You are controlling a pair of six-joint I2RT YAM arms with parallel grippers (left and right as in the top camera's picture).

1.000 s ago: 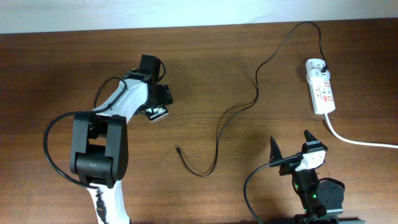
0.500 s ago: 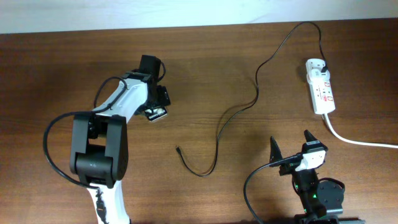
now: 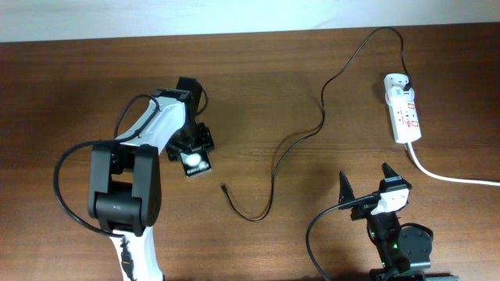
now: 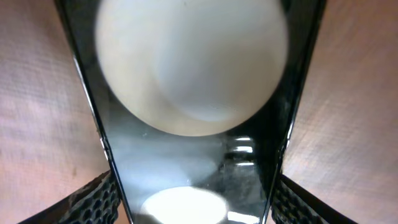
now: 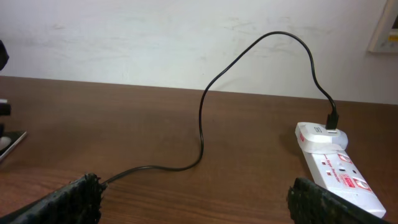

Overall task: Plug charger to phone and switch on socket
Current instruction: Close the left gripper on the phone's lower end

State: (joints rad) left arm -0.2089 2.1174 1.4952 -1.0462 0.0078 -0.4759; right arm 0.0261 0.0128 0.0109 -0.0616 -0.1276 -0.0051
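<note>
1. Black ribbed pads (image 4: 93,200) of the left end effector (image 4: 193,200) press against both long edges of the phone (image 4: 193,152), so it is clenched on the phone.
2. Only the left wrist view shows this grip. It also shows the glossy screen with one large white round spot at the far end and a second at the near edge.
3. From overhead, the left end effector (image 3: 192,154) covers most of the phone (image 3: 196,163). Only the phone's near end shows, lying left of centre on the brown wooden surface (image 3: 70,94).
4. The right end effector (image 3: 365,178) is released, with its fingers spread wide over the near right part of the surface and nothing between them.
5. The right wrist view looks between those spread fingers at the charger (image 5: 202,124), which arches upward and drops its plug into the far end of the socket (image 5: 333,168).
6. Overhead, the charger (image 3: 322,109) winds from the socket (image 3: 403,111) at the far right toward the centre. Its small connector lies free on the surface, to the near right of the phone and apart from it.
7. A thick white cord (image 3: 445,176) leaves the near end of the socket and runs off to the right.
8. Compared with a second ago, the left end effector and the phone have shifted nearer, and more of the screen is exposed. The right arm, charger and socket have not moved.
</note>
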